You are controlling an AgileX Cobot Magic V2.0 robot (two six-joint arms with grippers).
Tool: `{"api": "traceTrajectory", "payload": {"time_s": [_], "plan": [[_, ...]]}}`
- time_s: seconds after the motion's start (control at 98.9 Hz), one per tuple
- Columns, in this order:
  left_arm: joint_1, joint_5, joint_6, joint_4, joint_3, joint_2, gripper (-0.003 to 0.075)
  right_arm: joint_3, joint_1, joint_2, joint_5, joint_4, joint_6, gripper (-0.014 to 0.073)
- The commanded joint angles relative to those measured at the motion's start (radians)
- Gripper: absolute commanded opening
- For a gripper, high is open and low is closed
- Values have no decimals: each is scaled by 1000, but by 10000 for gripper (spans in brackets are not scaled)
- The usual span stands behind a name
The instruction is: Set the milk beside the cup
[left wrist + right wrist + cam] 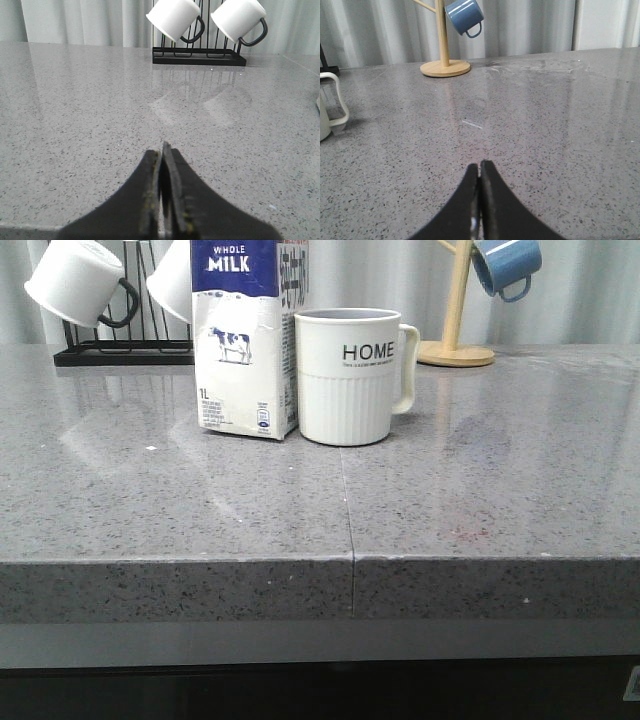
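Observation:
The milk carton (243, 340) stands upright on the grey counter in the front view, blue top, white lower part with a cow picture. The cream HOME cup (350, 375) stands right beside it on its right, touching or nearly so, handle pointing right. The cup's handle (335, 105) shows at the edge of the right wrist view. My left gripper (162, 150) is shut and empty over bare counter. My right gripper (480, 167) is shut and empty, well to the right of the cup. Neither gripper shows in the front view.
A black rack (120, 345) with white black-handled mugs (175, 17) stands behind the milk on the left. A wooden mug tree (455, 350) with a blue mug (507, 265) stands at the back right. The counter's front edge (350, 560) runs across the front view.

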Motion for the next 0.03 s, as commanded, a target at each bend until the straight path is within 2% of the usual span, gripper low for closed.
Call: {"api": "traceTrajectory", "payload": {"time_s": [0.0, 0.02], "plan": [[-5, -86, -8, -9, 41, -31, -21, -18, -5, -23, -83, 5, -7, -60], [-5, -86, -8, -9, 41, -31, -21, -18, -5, -23, -83, 5, -7, -60]]}}
